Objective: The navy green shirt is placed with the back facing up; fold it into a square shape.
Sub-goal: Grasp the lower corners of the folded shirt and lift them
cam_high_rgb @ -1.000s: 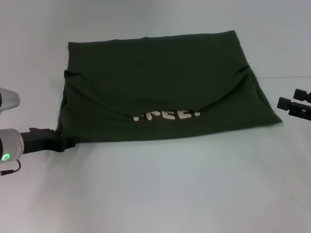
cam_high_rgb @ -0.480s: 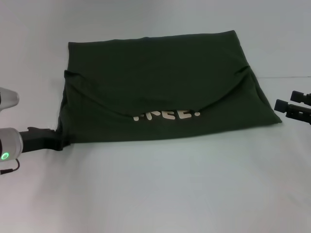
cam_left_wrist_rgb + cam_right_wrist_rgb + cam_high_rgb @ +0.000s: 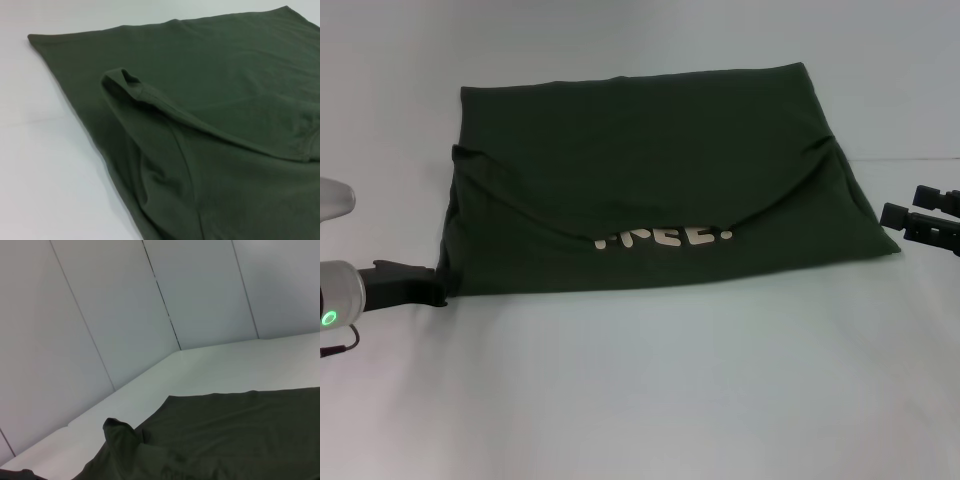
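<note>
The navy green shirt point(image 3: 640, 170) lies flat on the white table point(image 3: 650, 400), folded into a wide rectangle. Its upper layer curves down over the front, leaving part of the pale lettering point(image 3: 665, 237) showing. My left gripper point(image 3: 420, 285) rests low at the shirt's near left corner, its tip right at the cloth edge. In the left wrist view the shirt point(image 3: 225, 100) shows a folded sleeve ridge point(image 3: 125, 85). Beside the shirt's right corner my right gripper point(image 3: 902, 203) is open and holds nothing. The right wrist view looks across the shirt point(image 3: 240, 430).
Bare white tabletop surrounds the shirt on every side, with a wide strip along the near edge. Pale wall panels point(image 3: 150, 315) stand behind the table's far side.
My left gripper has closed at the shirt's near left corner. The right gripper has crept slightly left toward the shirt. The shirt has not moved.
</note>
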Controlling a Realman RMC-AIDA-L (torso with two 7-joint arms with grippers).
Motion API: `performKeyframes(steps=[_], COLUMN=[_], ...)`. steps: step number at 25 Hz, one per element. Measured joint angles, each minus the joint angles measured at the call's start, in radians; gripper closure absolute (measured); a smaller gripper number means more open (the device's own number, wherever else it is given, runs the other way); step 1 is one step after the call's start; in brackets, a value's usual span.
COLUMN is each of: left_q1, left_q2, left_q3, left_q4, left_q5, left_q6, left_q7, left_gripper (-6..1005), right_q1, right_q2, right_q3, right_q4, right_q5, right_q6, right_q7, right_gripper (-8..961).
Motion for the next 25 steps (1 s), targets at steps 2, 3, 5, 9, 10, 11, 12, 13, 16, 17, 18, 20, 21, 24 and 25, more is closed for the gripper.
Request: performKeyframes(steps=[2, 3, 5, 9, 10, 11, 12, 13, 16, 17, 18, 20, 21, 24, 25], left_q1=[0.000, 0.000, -0.002, -0.007, -0.007, -0.007, -0.008, -0.008, -0.009, -0.009, -0.008, -0.006, -0.004, -0.002, -0.002], left_q2=[0.000, 0.000, -0.001, 0.000, 0.000, 0.000, 0.001, 0.002, 0.004, 0.006, 0.008, 0.012, 0.013, 0.018, 0.019], left_q3=[0.000, 0.000, 0.000, 0.000, 0.000, 0.000, 0.000, 0.000, -0.004, -0.007, -0.010, -0.016, -0.018, -0.021, -0.020], left_q4=[0.000, 0.000, 0.000, 0.000, 0.000, 0.000, 0.000, 0.000, 0.010, 0.018, 0.024, 0.037, 0.042, 0.049, 0.050], left_q5=[0.000, 0.000, 0.000, 0.000, 0.000, 0.000, 0.000, 0.000, 0.009, 0.015, 0.019, 0.023, 0.023, 0.024, 0.025], left_q6=[0.001, 0.001, 0.002, 0.008, 0.008, 0.010, 0.012, 0.012, 0.016, 0.022, 0.030, 0.056, 0.067, 0.080, 0.081], left_q7=[0.000, 0.000, 0.000, -0.002, -0.002, -0.002, -0.002, -0.003, -0.023, -0.034, -0.040, -0.046, -0.048, -0.057, -0.061], left_gripper=[990, 991, 994, 999, 999, 999, 999, 999, 999, 999, 999, 999, 999, 999, 999], right_q1=[0.000, 0.000, 0.000, 0.000, 0.000, 0.001, 0.001, 0.003, 0.004, 0.004, 0.004, 0.005, 0.005, 0.008, 0.010], right_q2=[0.000, 0.000, 0.000, 0.000, -0.001, -0.001, -0.002, -0.002, -0.004, -0.004, -0.005, -0.008, -0.009, -0.010, -0.010], right_q3=[0.000, 0.000, 0.000, 0.001, 0.001, 0.001, 0.001, 0.001, -0.013, -0.017, -0.021, -0.025, -0.029, -0.040, -0.043], right_q4=[0.000, 0.000, 0.000, 0.000, 0.000, 0.000, -0.001, -0.008, -0.036, -0.043, -0.048, -0.051, -0.052, -0.052, -0.052], right_q5=[0.000, 0.000, 0.000, 0.000, 0.000, 0.000, 0.000, 0.000, 0.000, 0.000, 0.000, 0.000, 0.000, -0.004, -0.008], right_q6=[0.000, 0.000, 0.001, 0.001, 0.001, 0.003, 0.006, 0.013, 0.036, 0.041, 0.044, 0.052, 0.058, 0.080, 0.085], right_q7=[0.000, 0.000, 0.001, 0.012, 0.018, 0.026, 0.038, 0.054, 0.116, 0.131, 0.141, 0.157, 0.162, 0.180, 0.185], right_gripper=[13, 13, 13, 15, 16, 16, 17, 17, 19, 19, 20, 21, 22, 23, 24])
